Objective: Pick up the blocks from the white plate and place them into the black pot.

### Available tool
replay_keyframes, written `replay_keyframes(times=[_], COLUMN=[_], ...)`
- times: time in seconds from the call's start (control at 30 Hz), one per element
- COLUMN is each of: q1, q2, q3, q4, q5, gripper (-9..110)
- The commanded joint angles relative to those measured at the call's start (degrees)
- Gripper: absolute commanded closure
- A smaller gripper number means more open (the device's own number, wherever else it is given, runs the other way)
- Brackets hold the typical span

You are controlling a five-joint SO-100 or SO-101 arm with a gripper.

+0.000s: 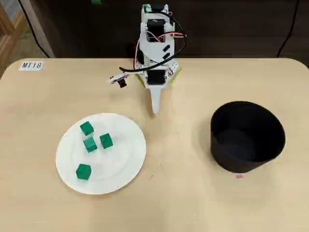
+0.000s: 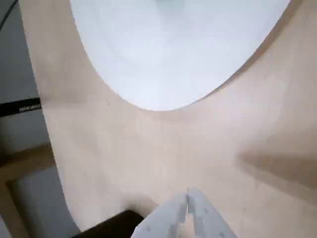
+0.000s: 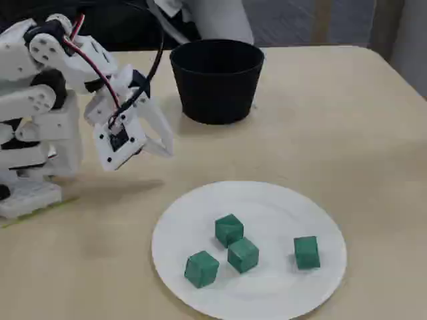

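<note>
Worktop (image 1: 193, 203): pale wood-grain laminate with rounded corners, carrying everything. A small white label reading "MT18" (image 1: 32, 65) sat at its far left corner in the overhead view. Dark floor or wall lay beyond the far edge; the wrist view showed grey flooring and a wooden frame past the worktop's side.

White 3D-printed arm (image 3: 40, 113) with red and black wiring stood at the worktop's back edge, folded low. One arm only.

White plate (image 1: 123, 159): one, large, round, plain, with a shallow rim, lying flat on the worktop left of centre in the overhead view. In the wrist view its near rim (image 2: 168, 74) filled the upper frame.

Black pot (image 1: 247, 136): one, round, matte, with tall, slightly flaring walls, upright on the right side in the overhead view, well apart from the plate. Interior looked empty from above.

Tool (image 2: 187, 198): white two-finger, jaws together with only a thin seam between the tips, holding nothing. It hung above bare worktop between arm base and plate, touching neither plate nor pot; its tip (image 1: 155, 110) pointed toward the front edge in the overhead view.

Green blocks: four counted, all small bright green cubes, all on the plate. Three clustered near each other (image 3: 229, 229), (image 3: 243, 255), (image 3: 201, 268); the fourth (image 3: 306, 252) lay apart toward the plate's rim.
</note>
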Motion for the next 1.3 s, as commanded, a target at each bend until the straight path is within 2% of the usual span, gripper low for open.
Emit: replay_keyframes(times=[0.0,0.47,0.8,1.03,1.27], q1=[-0.1,-0.1,-3.5,-7.5,-3.4], q2=[0.2,0.2,-1.2,-28.0,-48.9], q3=[-3.7,-3.8,-21.8,-42.1,-57.1], q4=[-4.4,-4.4,-2.7,0.8,2.4], q5=[0.4,0.8,3.6,-1.1,-7.7], gripper=[104,104,104,104,104])
